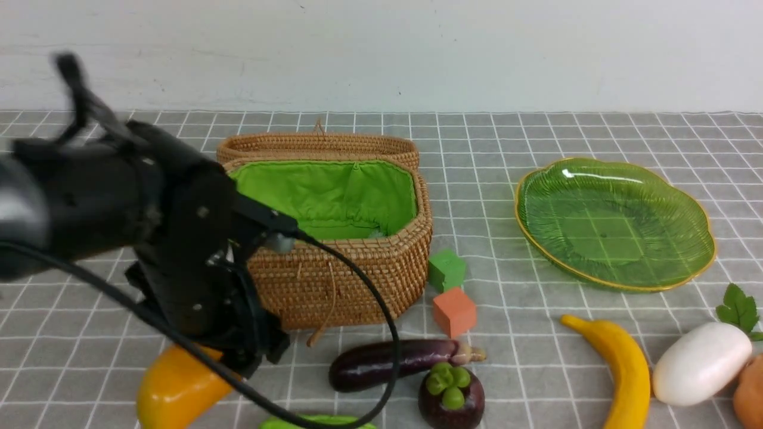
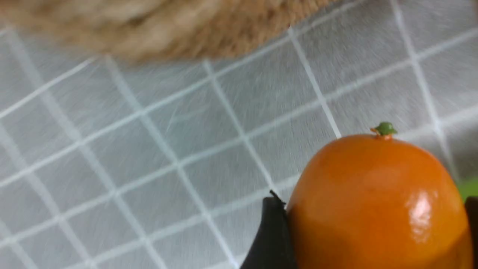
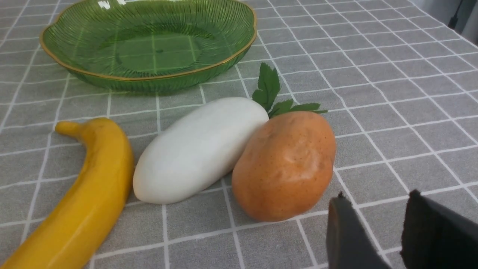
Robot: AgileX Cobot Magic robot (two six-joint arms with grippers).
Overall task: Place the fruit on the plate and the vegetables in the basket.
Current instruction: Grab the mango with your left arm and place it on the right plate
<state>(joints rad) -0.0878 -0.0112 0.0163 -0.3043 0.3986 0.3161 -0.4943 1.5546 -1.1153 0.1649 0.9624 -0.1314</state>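
My left gripper (image 1: pixel 250 357) is shut on the orange-yellow mango (image 1: pixel 173 387) low at the front left, its fingers (image 2: pixel 272 231) pressed against the fruit's sides (image 2: pixel 373 179). The basket (image 1: pixel 357 262) stands open just behind it. The plate (image 1: pixel 614 226) sits at the right. Along the front lie the eggplant (image 1: pixel 387 363), the mangosteen (image 1: pixel 451 396), the banana (image 1: pixel 626 369), the white radish (image 1: pixel 700 363) and the potato (image 1: pixel 752 393). A green gourd (image 1: pixel 316 423) peeks in at the bottom edge. My right gripper (image 3: pixel 377 194) is open beside the potato (image 3: pixel 285 166), holding nothing.
A green cube (image 1: pixel 446 269) and an orange cube (image 1: pixel 454 311) sit between the basket and the eggplant. The left arm's black cable (image 1: pixel 381 310) loops over the basket's front and the eggplant. A white wall bounds the back of the checked tablecloth.
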